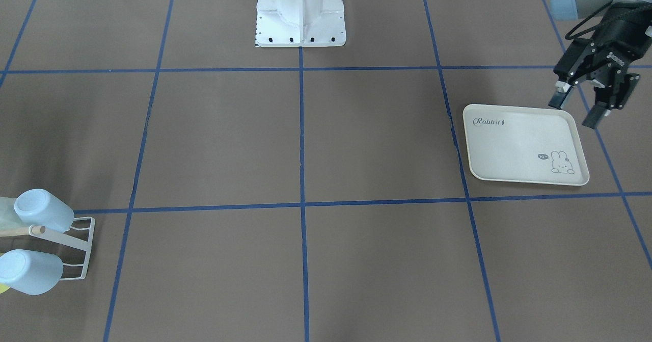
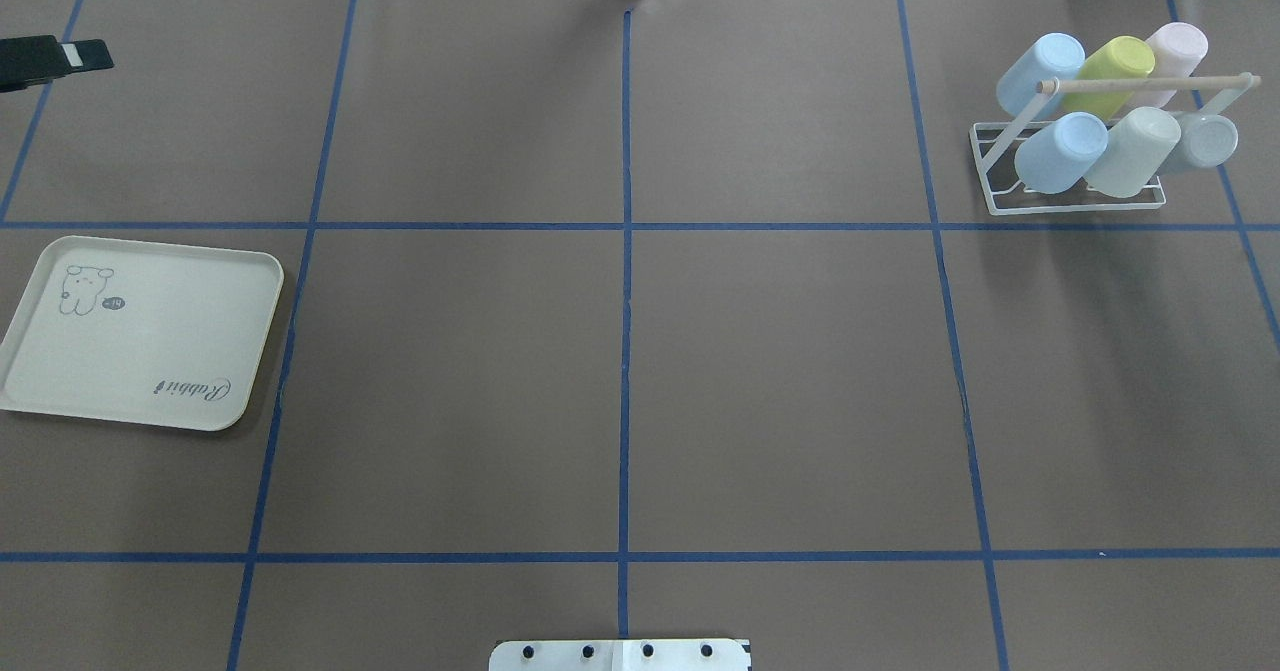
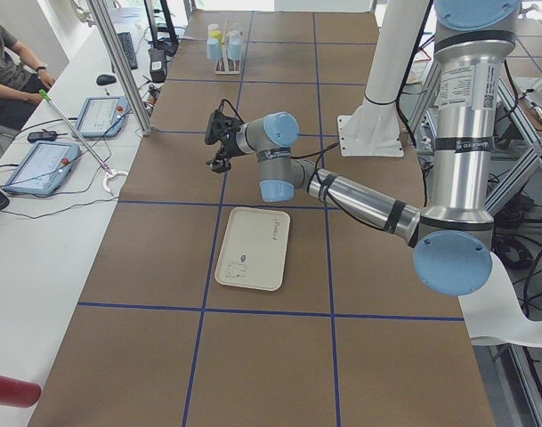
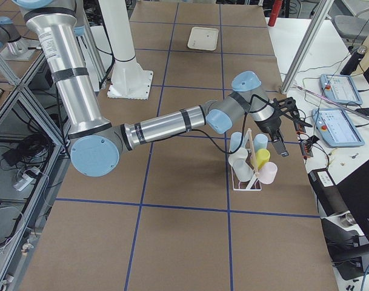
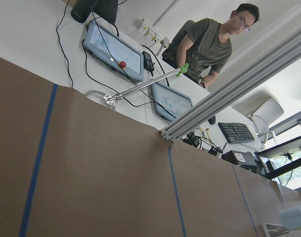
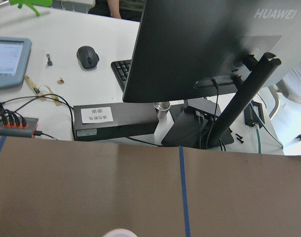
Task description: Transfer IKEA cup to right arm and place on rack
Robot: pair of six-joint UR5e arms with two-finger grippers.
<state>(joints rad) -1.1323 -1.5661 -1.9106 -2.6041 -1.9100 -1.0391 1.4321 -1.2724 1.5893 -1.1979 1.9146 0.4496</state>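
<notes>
Brown table (image 2: 780,381) w/ blue tape grid; white wire rack (image 2: 990,176) sits at far right corner in overhead view, wooden dowel (image 2: 1150,82) across its top. Rack holds six IKEA cups (image 2: 1100,101), all tilted, bases up; back row: light-blue cup (image 2: 1040,71), yellow-green cup (image 2: 1118,61), pink cup (image 2: 1178,47); front row: blue cup (image 2: 1060,151), off-white cup (image 2: 1132,151), grey-blue cup (image 2: 1205,141). Can't tell which one is the task's cup; none off the rack.

L gripper (image 1: 574,110) up in the air by the edge of the cream rabbit-print tray (image 2: 140,351), well apart from rack; fingers spread wide, nothing between them. Tray lies flat at table's left side.

R gripper (image 4: 280,142) hangs just beside rack on the desk side, above the cups; fingers spread wide, not touching a cup.

Person (image 5: 209,44) seated at the side desk near two tablets (image 5: 115,49).
</notes>
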